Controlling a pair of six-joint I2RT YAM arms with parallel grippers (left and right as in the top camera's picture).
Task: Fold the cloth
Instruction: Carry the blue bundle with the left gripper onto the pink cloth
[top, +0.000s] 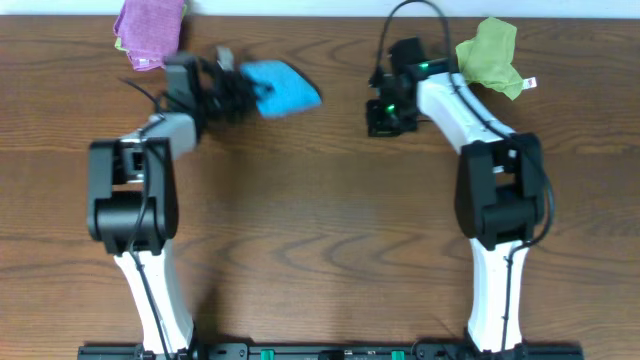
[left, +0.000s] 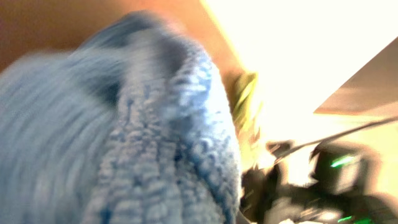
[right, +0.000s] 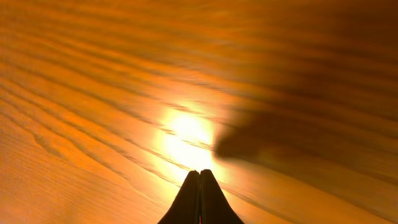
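The sky-blue fuzzy cloth (top: 283, 88) is bunched up at the back of the table, left of centre. My left gripper (top: 243, 90) is at its left edge and looks shut on it. In the left wrist view the cloth (left: 124, 137) fills most of the frame, blurred, and hides the fingers. My right gripper (top: 385, 112) is at the back right, apart from the cloth. In the right wrist view its fingers (right: 199, 177) are pressed together with nothing between them, over bare wood.
A purple cloth (top: 148, 30) lies at the back left corner. A yellow-green cloth with a white tag (top: 492, 55) lies at the back right, behind the right arm. It also shows blurred in the left wrist view (left: 245, 102).
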